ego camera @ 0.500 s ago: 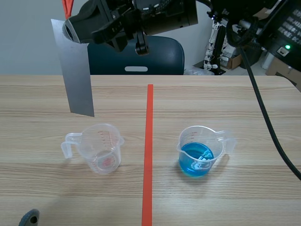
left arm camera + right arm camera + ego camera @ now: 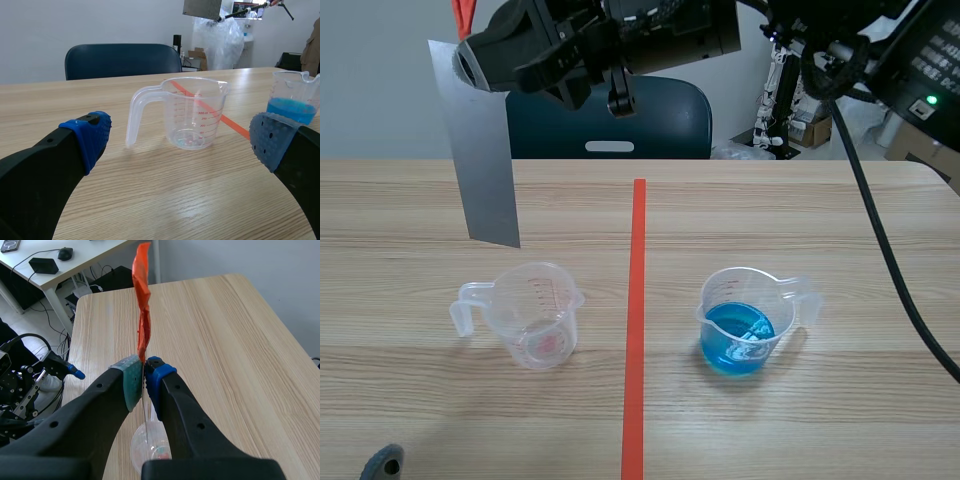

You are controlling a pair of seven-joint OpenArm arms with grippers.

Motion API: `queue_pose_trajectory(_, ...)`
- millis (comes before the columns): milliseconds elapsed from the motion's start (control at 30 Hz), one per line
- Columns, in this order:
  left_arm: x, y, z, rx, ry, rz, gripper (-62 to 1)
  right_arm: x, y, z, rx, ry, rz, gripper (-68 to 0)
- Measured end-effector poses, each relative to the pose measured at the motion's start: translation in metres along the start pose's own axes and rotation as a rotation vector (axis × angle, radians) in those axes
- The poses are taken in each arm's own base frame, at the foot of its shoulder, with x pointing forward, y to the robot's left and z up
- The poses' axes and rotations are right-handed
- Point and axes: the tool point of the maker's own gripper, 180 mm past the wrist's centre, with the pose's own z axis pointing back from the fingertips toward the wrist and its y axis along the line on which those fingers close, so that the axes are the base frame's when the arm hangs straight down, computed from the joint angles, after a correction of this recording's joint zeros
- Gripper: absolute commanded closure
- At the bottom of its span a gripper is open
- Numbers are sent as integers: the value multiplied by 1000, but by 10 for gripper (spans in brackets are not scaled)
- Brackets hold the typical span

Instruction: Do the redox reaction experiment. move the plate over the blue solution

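Observation:
A grey metal plate point(image 2: 478, 150) with an orange tape tag point(image 2: 142, 315) hangs upright above the table's left half, behind an empty clear measuring cup point(image 2: 535, 315). My right gripper point(image 2: 475, 58), on the arm crossing the top of the scene view, is shut on the plate's upper edge. In the right wrist view the plate point(image 2: 144, 412) shows edge-on between the pads, with the empty cup point(image 2: 150, 445) below. The cup of blue solution point(image 2: 745, 322) stands right of the red line. My left gripper point(image 2: 182, 140) is open low over the table, facing the empty cup point(image 2: 192, 115); the blue cup point(image 2: 295, 100) stands beside its right finger.
A blue chair point(image 2: 620, 125) stands behind the table's far edge. Black cables point(image 2: 890, 260) hang down at the right. Equipment and boxes point(image 2: 800, 120) sit beyond the table. The left gripper's tip point(image 2: 382, 462) shows at the near left edge.

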Motion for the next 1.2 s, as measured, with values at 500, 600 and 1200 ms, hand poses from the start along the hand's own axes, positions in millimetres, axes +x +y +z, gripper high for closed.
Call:
queue_pose_trajectory(500, 0, 0, 0, 0, 0, 0, -582, 2, 7, 2, 42, -13, 9, -4)
queue_pose_trajectory(600, 0, 0, 0, 0, 0, 0, -582, 0, 6, 9, 46, -15, -6, -4)
queue_pose_trajectory(1200, 0, 0, 0, -6, 3, -3, -583, -27, -30, 114, -65, 29, 3, -4)
